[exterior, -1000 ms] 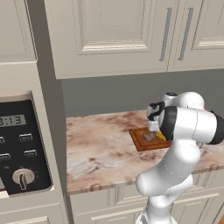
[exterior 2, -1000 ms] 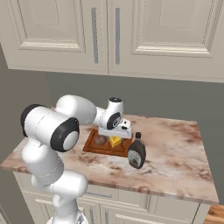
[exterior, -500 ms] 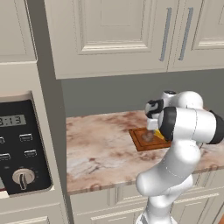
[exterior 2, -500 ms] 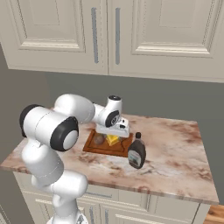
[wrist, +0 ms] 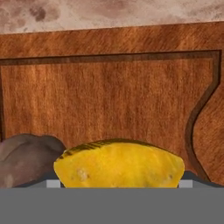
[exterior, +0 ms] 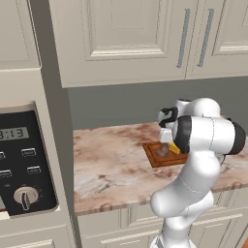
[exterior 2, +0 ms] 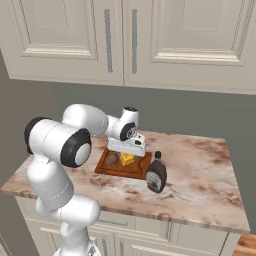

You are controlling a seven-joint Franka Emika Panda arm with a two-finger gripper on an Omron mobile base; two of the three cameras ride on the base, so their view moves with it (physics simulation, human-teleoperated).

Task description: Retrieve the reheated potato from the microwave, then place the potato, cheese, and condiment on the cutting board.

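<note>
Hand view | cheese point(wrist: 118, 164) sits between your spread jaws, long axis crosswise to them, on cutting board point(wrist: 109, 96) | potato point(wrist: 26, 157) touching it on one side | condiment point(exterior 2: 156, 173) stands off-board, just beside its edge | gripper point(exterior 2: 127, 156) must lift clear, then shift there.

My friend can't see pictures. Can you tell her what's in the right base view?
A white robot arm reaches over a wooden cutting board on a marble counter, its gripper right above the yellow cheese on the board. A brown potato sits beside the cheese, and a dark condiment bottle stands on the counter next to the board.
</note>
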